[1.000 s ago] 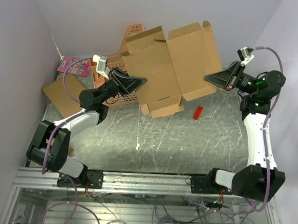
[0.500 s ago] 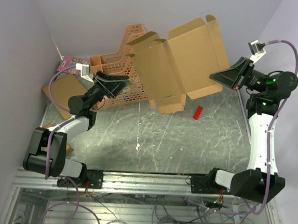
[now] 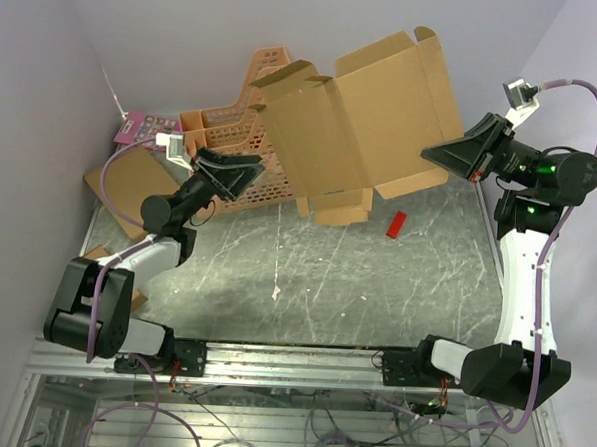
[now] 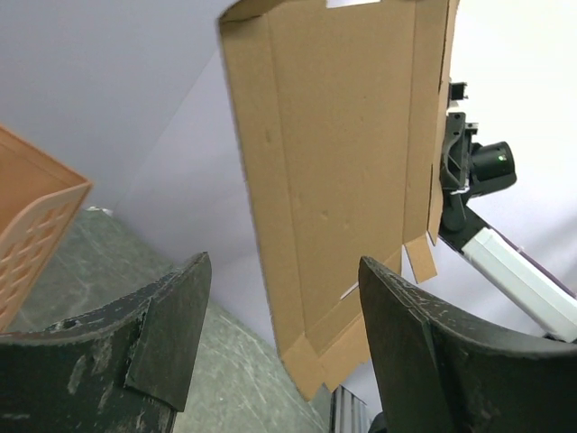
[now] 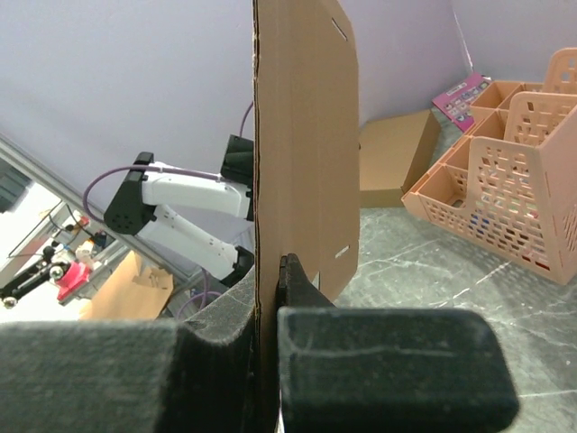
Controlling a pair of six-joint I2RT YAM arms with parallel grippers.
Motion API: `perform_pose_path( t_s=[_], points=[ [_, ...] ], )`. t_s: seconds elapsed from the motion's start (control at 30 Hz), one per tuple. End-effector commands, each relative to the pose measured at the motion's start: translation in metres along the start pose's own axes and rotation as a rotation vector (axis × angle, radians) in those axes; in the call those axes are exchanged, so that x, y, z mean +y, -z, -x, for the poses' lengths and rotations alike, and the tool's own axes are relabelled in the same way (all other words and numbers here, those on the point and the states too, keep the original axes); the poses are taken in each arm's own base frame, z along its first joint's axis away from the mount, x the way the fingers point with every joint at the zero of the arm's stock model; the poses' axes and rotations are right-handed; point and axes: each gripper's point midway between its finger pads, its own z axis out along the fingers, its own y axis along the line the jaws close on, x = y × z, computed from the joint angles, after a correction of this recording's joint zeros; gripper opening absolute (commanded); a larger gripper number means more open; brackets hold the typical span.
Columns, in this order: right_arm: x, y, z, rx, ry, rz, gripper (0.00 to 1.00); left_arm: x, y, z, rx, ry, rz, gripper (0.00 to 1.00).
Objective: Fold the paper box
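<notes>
above the far half of the tabletop [image 3: 355,287] the paper box [image 3: 369,122] hangs in the air as an unfolded die-cut sheet, tilted steeply, with its lower flaps just to the right of the orange basket [image 3: 223,139] and a small red block [image 3: 397,225] lying on the surface below. the right tool [image 3: 430,156] is clenched on the sheet's right edge; its wrist view shows the cardboard pinched edge-on between both pads. holding it by one side and clear of the clutter probably frees the panels to be creased, or lets the sheet be set down again in a better spot. the left tool [image 3: 246,176] is released, its jaws wide and empty, pointing toward the sheet's left panel from beside the basket and not touching it.

a second ago the left tool was shut on the sheet's left edge, and the sheet lay lower and flatter across the basket. since then it has let go and drawn back to the left, while the right arm has raised and tipped the sheet, which it now carries alone.
</notes>
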Motion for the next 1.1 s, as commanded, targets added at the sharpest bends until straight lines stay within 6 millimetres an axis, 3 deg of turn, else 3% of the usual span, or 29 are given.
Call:
perform_pose_path(
  t_s=[0.0, 0.2, 0.5, 1.07],
  points=[
    [0.005, 0.001, 0.002, -0.005, 0.026, 0.001, 0.0, -0.031, -0.024, 0.003, -0.011, -0.058, -0.133, 0.75],
    [0.005, 0.001, 0.002, -0.004, 0.021, 0.003, 0.0, -0.035, -0.038, -0.002, 0.007, -0.066, -0.143, 0.72],
    [0.012, 0.002, 0.003, 0.001, 0.027, 0.012, 0.0, -0.005, -0.039, -0.01, 0.036, -0.085, -0.015, 0.72],
    [0.014, 0.002, 0.002, 0.005, 0.017, 0.018, 0.0, -0.012, -0.055, -0.019, 0.076, -0.036, -0.102, 0.62]
  ],
)
